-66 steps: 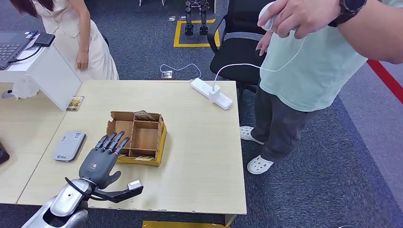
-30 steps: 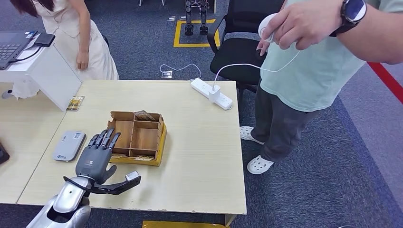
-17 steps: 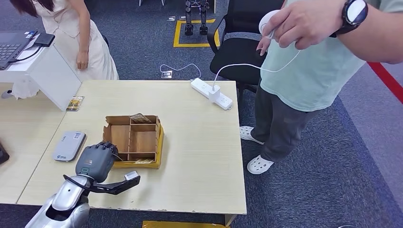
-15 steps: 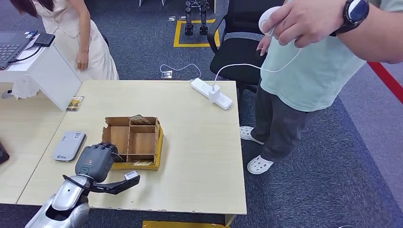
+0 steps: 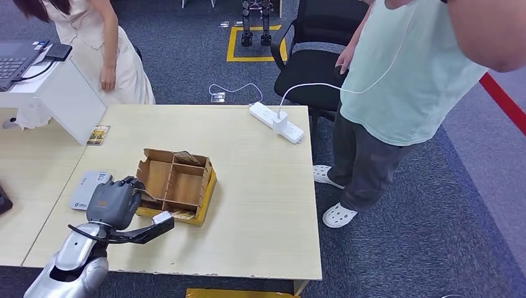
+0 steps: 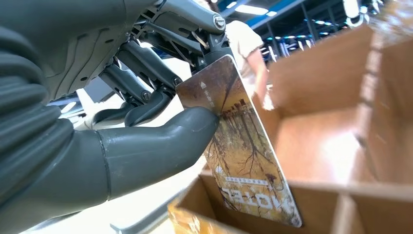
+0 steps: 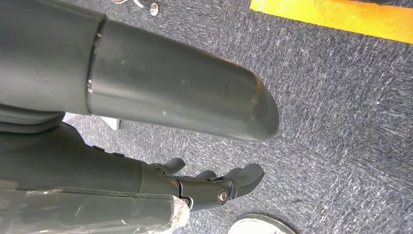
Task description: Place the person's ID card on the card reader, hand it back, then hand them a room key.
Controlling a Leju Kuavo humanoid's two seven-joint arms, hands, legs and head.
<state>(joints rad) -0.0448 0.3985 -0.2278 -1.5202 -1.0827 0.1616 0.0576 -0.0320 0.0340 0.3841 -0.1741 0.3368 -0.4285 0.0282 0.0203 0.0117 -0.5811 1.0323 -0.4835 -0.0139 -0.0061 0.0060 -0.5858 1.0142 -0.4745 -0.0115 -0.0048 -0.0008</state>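
Observation:
My left hand (image 5: 113, 202) is at the left front corner of the brown divided cardboard box (image 5: 205, 184) on the table. In the left wrist view the left hand (image 6: 122, 97) pinches a golden-brown room key card (image 6: 243, 146) between thumb (image 6: 160, 146) and fingers, just above a box compartment. More cards lie in the box's far compartment (image 5: 185, 157). The grey card reader (image 5: 87, 186) lies flat just left of the hand. A card with a golden picture (image 5: 98, 135) rests at the table's far left. My right hand (image 7: 122, 170) hangs over the carpet, fingers apart and holding nothing.
A person in a pale green shirt (image 5: 403, 81) stands at the table's right side. Another person in a white dress (image 5: 111, 56) is at the far left. A white power strip (image 5: 276, 122) lies at the far edge, before a black chair (image 5: 310, 62). A white stand (image 5: 56, 93) carries a laptop.
My left hand curled its fingers at the box's front left corner, then drew left with a card; the box turned slightly. The person's hand with the white device rose out of view.

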